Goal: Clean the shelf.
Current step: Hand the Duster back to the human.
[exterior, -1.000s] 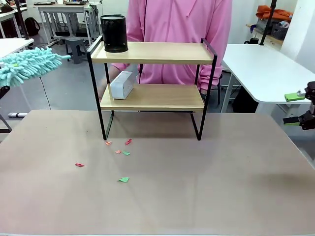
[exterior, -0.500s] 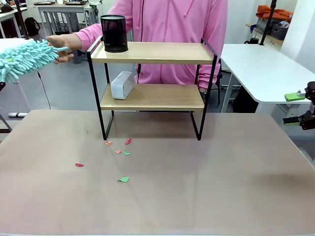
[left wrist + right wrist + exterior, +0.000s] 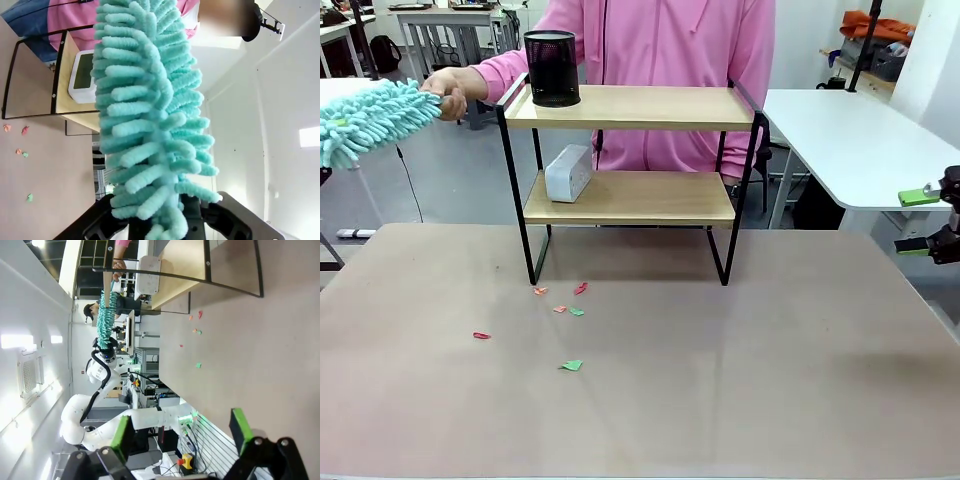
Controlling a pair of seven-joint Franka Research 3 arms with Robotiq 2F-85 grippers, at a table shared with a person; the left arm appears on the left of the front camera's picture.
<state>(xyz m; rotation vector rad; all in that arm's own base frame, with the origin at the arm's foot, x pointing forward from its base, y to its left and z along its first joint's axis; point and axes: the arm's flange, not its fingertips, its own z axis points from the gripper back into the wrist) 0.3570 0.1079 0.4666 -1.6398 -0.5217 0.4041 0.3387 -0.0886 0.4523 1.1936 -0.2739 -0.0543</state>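
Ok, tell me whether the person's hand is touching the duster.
Touching. In the front view the person's hand is closed around the tip of the turquoise duster, left of the shelf.

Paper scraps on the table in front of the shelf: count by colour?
Red or pink paper scraps: 4, at
Green paper scraps: 2, at
Total: 6, all lying on the table near the shelf's front left leg.
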